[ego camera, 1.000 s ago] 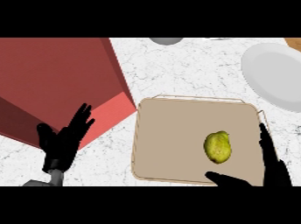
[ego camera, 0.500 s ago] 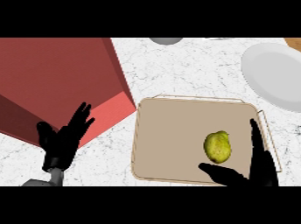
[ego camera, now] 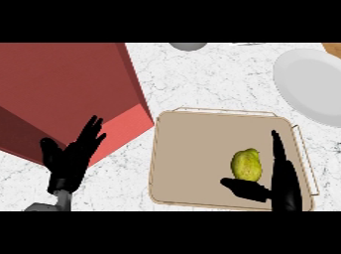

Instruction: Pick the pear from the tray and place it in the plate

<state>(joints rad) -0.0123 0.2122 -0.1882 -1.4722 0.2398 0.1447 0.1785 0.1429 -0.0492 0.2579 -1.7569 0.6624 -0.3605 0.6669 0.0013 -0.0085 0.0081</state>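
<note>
Marble counter [ego camera: 202, 79]: on the tray [ego camera: 195, 154], the pear [ego camera: 247, 165] is flanked, not gripped, by the open right hand [ego camera: 283, 188]; the plate [ego camera: 312, 84] is unreached; the left hand [ego camera: 69, 163] is rested open left of the tray.

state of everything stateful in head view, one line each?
pear: lying on the tray, not grasped.
tray: flat on counter, holding the pear.
plate: on counter, no pear on it.
right hand: open, fingers straight beside the pear, thumb near it.
left hand: open, resting at lower left.

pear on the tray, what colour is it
Yellow-green with a slightly mottled skin, shown best in the head view: the pear lies on the beige tray.
</note>
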